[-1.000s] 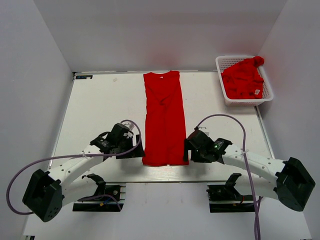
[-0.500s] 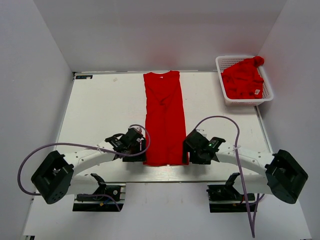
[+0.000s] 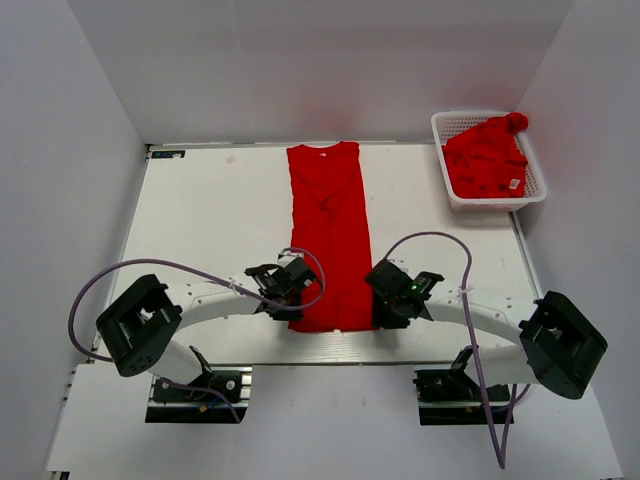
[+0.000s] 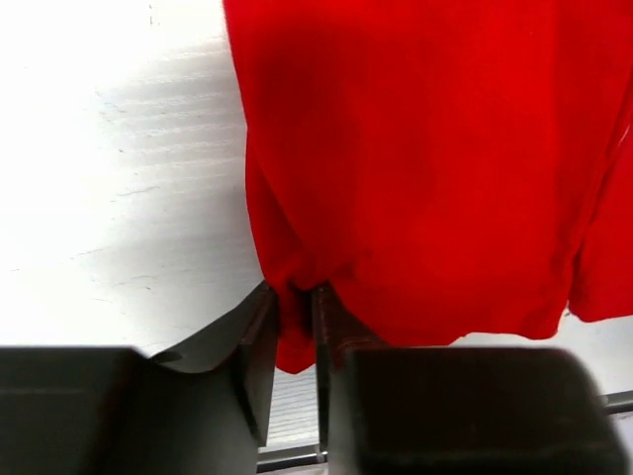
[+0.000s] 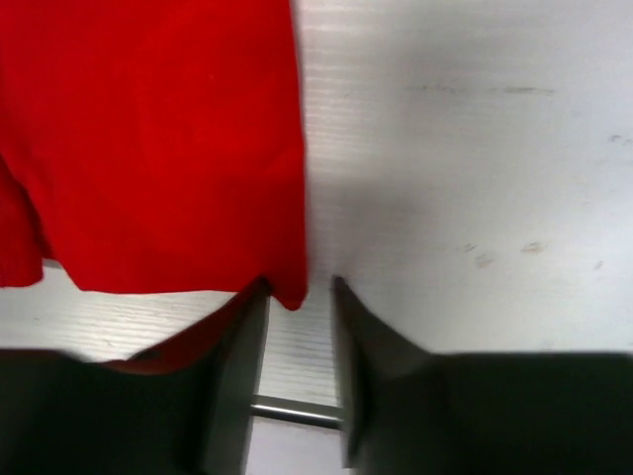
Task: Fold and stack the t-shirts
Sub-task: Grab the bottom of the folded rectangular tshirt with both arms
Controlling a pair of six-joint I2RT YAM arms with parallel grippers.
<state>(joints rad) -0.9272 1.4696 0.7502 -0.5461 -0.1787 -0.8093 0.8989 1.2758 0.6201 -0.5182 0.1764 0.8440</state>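
While its jaws are pinching the near left corner of the hem, the left gripper [image 4: 297,332] is holding a small fold of the red t-shirt [image 3: 328,230] between narrow-set fingers, with cloth bunching just above them. Across the hem, the right gripper [image 5: 299,289] is straddling the opposite corner with its jaws standing apart. Bare surface is showing in the gap and the cloth tip is lying at one finger only, so that side does not look gripped yet.

Both arms are working the two hem corners, most likely so the bottom edge can be lifted evenly and carried toward the collar for a crosswise fold. The shirt is lying as a long narrow strip down the middle of the table [image 3: 200,220], sleeves tucked in, with its collar at the far edge and its hem at the near edge. A second t-shirt [image 3: 485,160] is sitting crumpled in the white lattice basket [image 3: 448,125] at the far right corner, its white label [image 3: 514,185] facing up, apparently awaiting its turn.

The tabletop is showing matte white with faint scuffs. Plain pale walls [image 3: 330,60] are closing in the scene on three sides.
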